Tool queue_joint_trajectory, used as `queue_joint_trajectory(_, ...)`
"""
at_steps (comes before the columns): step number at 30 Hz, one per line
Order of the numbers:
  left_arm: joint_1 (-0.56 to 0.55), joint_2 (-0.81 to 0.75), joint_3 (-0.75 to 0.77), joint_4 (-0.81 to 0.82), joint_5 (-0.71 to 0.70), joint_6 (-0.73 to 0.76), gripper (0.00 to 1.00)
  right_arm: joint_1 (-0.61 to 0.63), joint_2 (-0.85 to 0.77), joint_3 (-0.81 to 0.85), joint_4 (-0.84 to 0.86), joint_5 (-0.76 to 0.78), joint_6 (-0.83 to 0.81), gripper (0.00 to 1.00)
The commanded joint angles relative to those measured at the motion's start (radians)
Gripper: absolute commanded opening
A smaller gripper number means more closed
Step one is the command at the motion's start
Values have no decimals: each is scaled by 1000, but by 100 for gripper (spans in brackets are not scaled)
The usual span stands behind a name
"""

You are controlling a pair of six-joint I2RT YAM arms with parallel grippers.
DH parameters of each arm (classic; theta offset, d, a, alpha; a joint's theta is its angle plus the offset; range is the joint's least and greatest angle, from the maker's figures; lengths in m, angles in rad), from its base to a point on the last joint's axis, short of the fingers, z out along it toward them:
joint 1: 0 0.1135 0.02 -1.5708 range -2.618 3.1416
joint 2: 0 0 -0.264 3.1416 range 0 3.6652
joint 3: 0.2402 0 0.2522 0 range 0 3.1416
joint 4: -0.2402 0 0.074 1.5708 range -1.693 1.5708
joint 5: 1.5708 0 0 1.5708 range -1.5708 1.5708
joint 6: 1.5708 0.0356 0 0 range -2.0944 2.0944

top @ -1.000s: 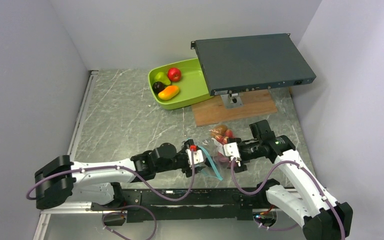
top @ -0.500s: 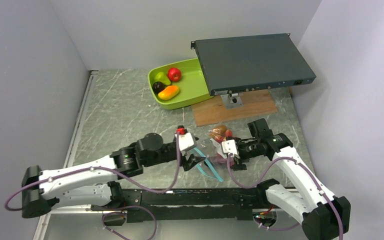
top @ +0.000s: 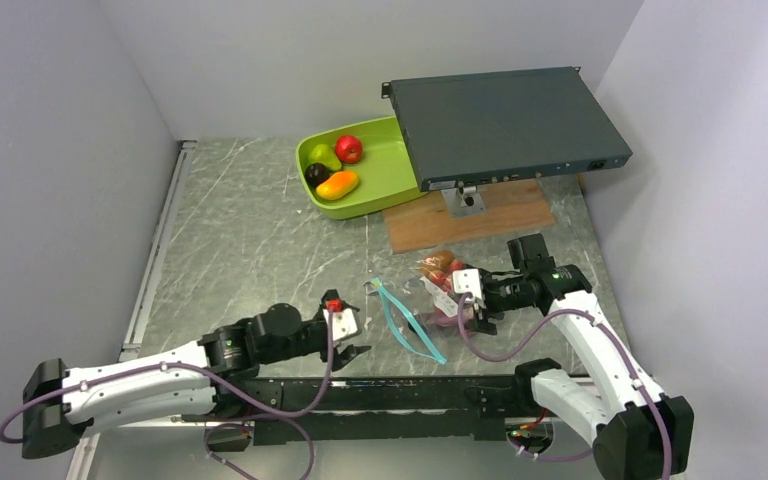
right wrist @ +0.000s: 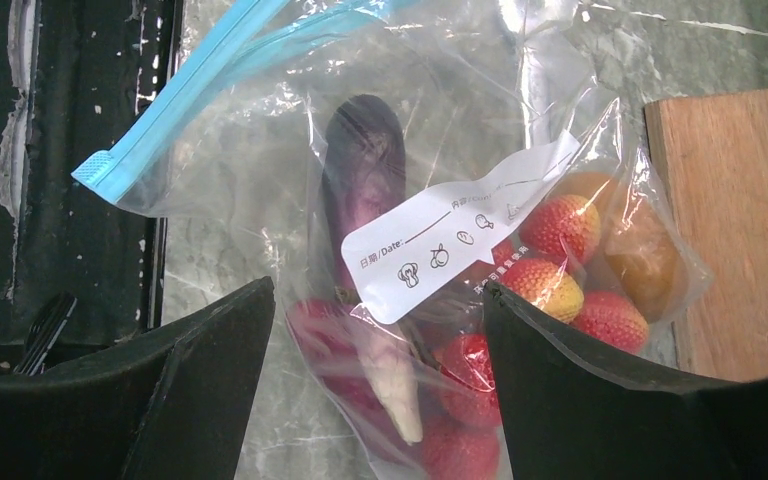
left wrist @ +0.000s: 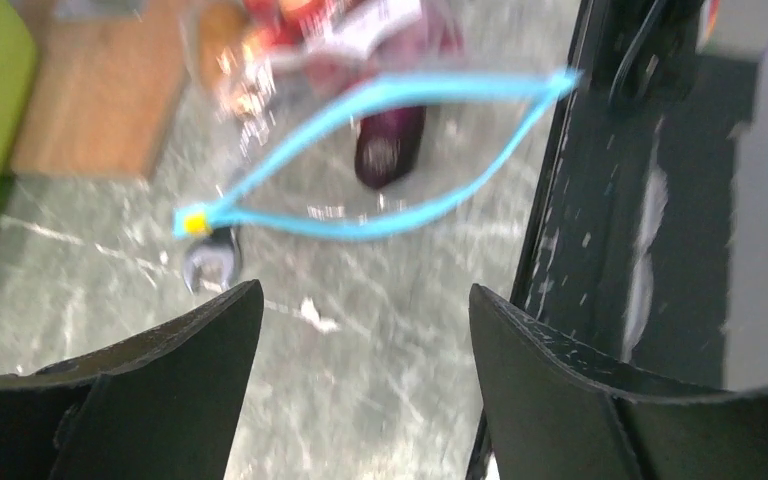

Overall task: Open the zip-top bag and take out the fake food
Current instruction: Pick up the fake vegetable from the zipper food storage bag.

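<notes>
Right now you're looking at the zip-top bag (top: 438, 300) lying just on the near side of the wooden board (top: 465, 215). Its blue zip mouth is gaping in a loop at the end away from the board. Fake food (right wrist: 560, 228) is sitting inside the bag, bunched at the board end, with the purple eggplant (right wrist: 362, 175) lying alongside. Right gripper (right wrist: 380, 300) is hovering over the bag, jaws spread, pinching nothing. Left gripper (left wrist: 365, 300) is hanging further from the board than the bag's mouth, jaws spread too, gripping nothing.
</notes>
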State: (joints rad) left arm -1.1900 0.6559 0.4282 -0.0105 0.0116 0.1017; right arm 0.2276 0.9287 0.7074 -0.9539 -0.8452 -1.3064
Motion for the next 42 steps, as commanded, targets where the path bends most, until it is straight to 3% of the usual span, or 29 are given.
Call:
queue_joint_trajectory(1,-3,53,-71,153,10,64,77,-8,13,15,26,-56,-6,78)
queue_joint_trajectory(3,-3,83,-93,197,21,112,71,-6,24,11,37,-56,0,78)
queue_joint_trajectory(7,22,144,-79,241,91,157,48,-2,32,13,46,-50,8,78)
queue_joint_trajectory(8,34,159,-75,254,119,154,46,-2,31,13,50,-46,13,78)
queue_joint_trajectory(15,82,345,-17,347,301,103,45,-8,22,3,58,-37,21,78)
queue_joint_trajectory(26,90,568,120,417,265,141,46,-4,21,-25,124,5,73,78)
queue_joint_trajectory(37,129,736,215,372,378,198,50,0,46,-33,165,51,119,78)
queue_joint_trajectory(42,160,756,230,364,421,226,60,1,65,-44,235,119,189,78)
